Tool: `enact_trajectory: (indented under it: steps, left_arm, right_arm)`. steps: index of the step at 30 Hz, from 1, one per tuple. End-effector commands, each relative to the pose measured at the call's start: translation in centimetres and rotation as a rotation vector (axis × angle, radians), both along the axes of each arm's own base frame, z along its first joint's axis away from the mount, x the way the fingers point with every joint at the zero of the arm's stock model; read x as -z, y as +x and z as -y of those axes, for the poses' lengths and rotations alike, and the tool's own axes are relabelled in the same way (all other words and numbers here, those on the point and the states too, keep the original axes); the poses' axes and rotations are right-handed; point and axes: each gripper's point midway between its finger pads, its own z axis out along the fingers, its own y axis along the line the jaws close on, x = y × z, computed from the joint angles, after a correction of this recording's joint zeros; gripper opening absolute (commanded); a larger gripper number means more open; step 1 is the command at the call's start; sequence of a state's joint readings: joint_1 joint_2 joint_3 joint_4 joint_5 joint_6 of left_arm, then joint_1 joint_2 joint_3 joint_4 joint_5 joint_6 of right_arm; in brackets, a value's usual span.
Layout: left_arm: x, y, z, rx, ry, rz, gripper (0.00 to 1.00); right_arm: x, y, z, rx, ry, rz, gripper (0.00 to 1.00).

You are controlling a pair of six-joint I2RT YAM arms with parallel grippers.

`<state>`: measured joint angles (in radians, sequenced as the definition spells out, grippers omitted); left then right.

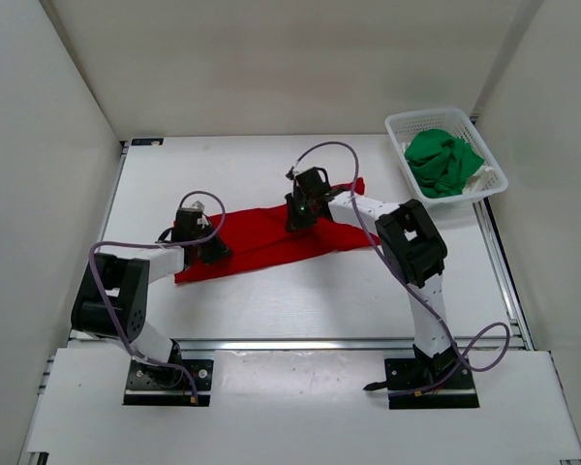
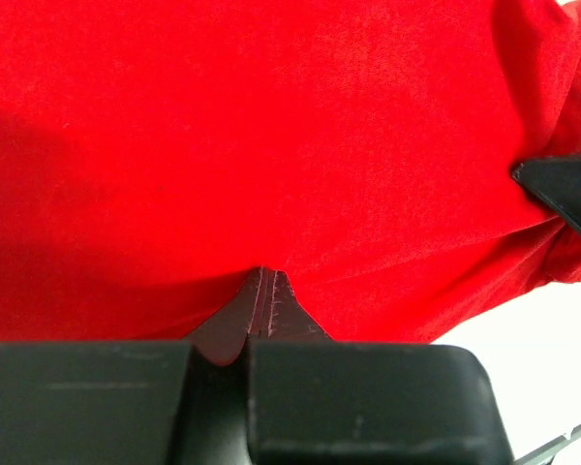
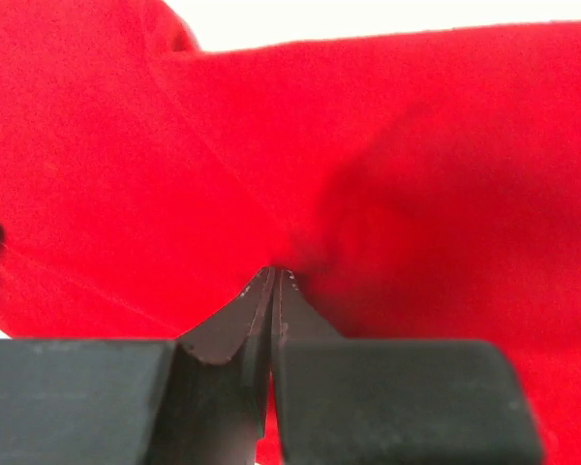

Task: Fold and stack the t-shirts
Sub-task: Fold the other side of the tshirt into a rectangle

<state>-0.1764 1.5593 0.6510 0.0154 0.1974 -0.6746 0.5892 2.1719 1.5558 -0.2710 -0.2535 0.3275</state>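
The red t-shirt (image 1: 261, 247) lies partly folded across the middle of the table as a long slanted band. My left gripper (image 1: 210, 252) is shut on its left part, the fingertips pinched together into the cloth (image 2: 266, 276). My right gripper (image 1: 298, 221) is shut on its upper right part, the tips closed in a fold of the red cloth (image 3: 276, 273). The red shirt fills both wrist views (image 2: 271, 126) (image 3: 416, 145). The green t-shirt (image 1: 443, 160) lies crumpled in the basket, with a bit of white cloth (image 1: 478, 181) showing beside it.
The white mesh basket (image 1: 399, 131) stands at the back right corner of the table. White walls enclose the table on three sides. Part of the right gripper (image 2: 566, 189) shows at the right edge of the left wrist view.
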Motion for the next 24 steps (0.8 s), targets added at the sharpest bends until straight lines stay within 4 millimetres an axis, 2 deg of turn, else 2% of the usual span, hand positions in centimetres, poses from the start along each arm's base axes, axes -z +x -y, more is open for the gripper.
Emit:
enact_trajectory:
  steps: [1,3,6,8,9,11,13,16,18,20,22,24]
  left_arm:
    - [-1.5,0.5,-0.3,-0.008,-0.012,0.067,0.0]
    - [-0.9,-0.3,-0.5,-0.003,-0.019,0.046,0.01]
    - [-1.1,-0.4,-1.1,-0.023,-0.01,0.056,0.0]
    - [-1.2,-0.8,-2.2,-0.053,-0.001,0.054,0.0]
    - [-0.6,-1.6,-2.4,-0.053,0.003,0.041,0.01]
    - [-0.8,-2.0,-3.8,-0.099,-0.006,0.043,0.01]
    - [0.1,-3.2,-5.1,-0.142,-0.016,0.02,0.0]
    - [0.4,-4.5,-6.8,-0.206,-0.046,0.014,0.0]
    - [-0.7,-4.5,-7.5,-0.24,-0.066,0.062,0.0]
    - [-1.5,-4.8,-7.2,-0.241,-0.088,0.089,0.02]
    - [-3.4,-4.2,-6.5,-0.233,-0.101,0.137,0.03]
    - [-6.0,-3.1,-4.6,-0.178,-0.088,0.201,0.03]
  right_arm:
    - [-2.1,-0.3,0.8,0.043,0.006,0.066,0.0]
    - [-2.0,-0.8,1.4,0.063,0.0,0.083,0.0]
    - [-4.0,-0.3,2.1,0.081,0.026,0.11,0.0]
    - [-5.3,0.4,2.6,0.097,0.03,0.13,0.0]
    - [-5.5,0.5,2.9,0.099,0.029,0.134,0.0]
    - [-5.8,0.9,3.3,0.104,0.048,0.134,0.0]
    - [-4.8,0.8,3.5,0.11,0.028,0.117,0.0]
    - [-1.7,-0.6,4.4,0.125,0.001,0.045,0.0]
    - [-1.3,-0.8,4.6,0.137,0.014,0.047,0.0]
    - [-0.9,-1.3,5.2,0.154,0.015,0.032,0.0]
    - [-1.6,-1.3,5.4,0.157,0.025,0.036,0.0]
    - [-3.0,-1.1,5.5,0.162,0.055,0.046,0.0]
